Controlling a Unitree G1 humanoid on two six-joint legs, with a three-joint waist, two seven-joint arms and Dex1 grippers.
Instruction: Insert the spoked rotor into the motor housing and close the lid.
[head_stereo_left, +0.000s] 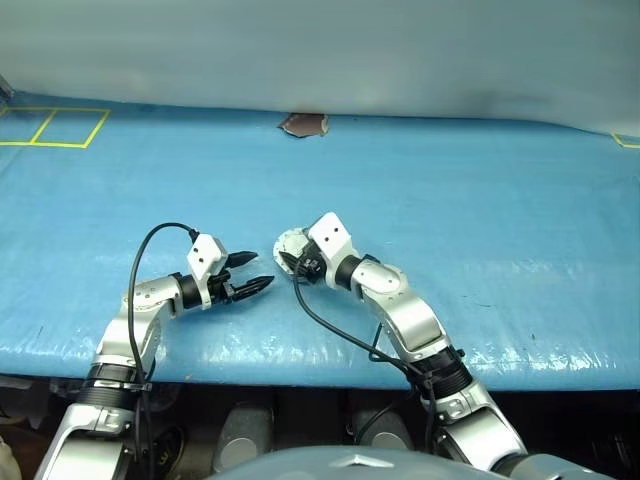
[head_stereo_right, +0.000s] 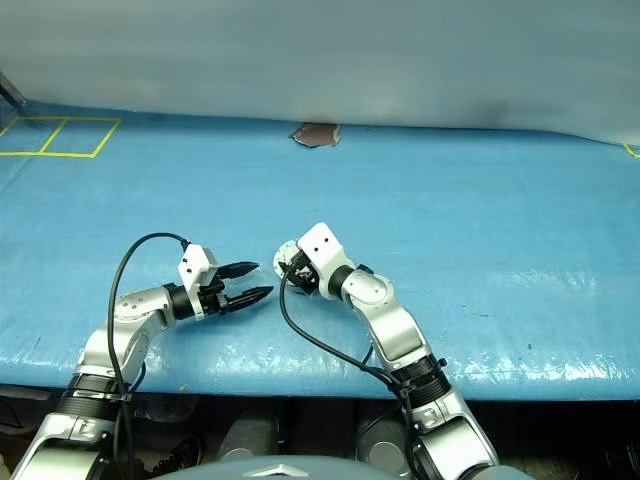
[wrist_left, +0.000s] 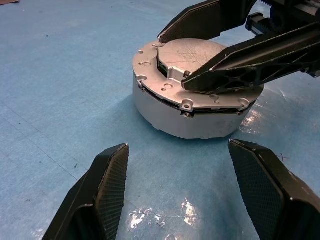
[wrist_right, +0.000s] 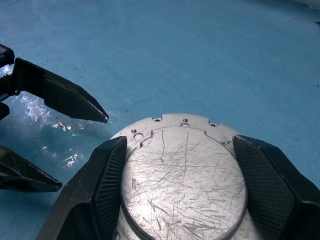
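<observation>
The lid (wrist_left: 192, 57) is lying down flat on the motor housing (wrist_left: 195, 117), which is standing on the blue table (head_stereo_left: 480, 220) between the two grippers. So the closing step is nearly finishing. The right gripper (wrist_right: 177, 187) is holding the lid, fingers closed on its two sides. The left gripper (wrist_left: 192, 192) is waiting released, just to the left. Next, I think, the lid needs a firm press down, because a dark gap is showing under its rim. I am counting one housing, one lid, two grippers.
</observation>
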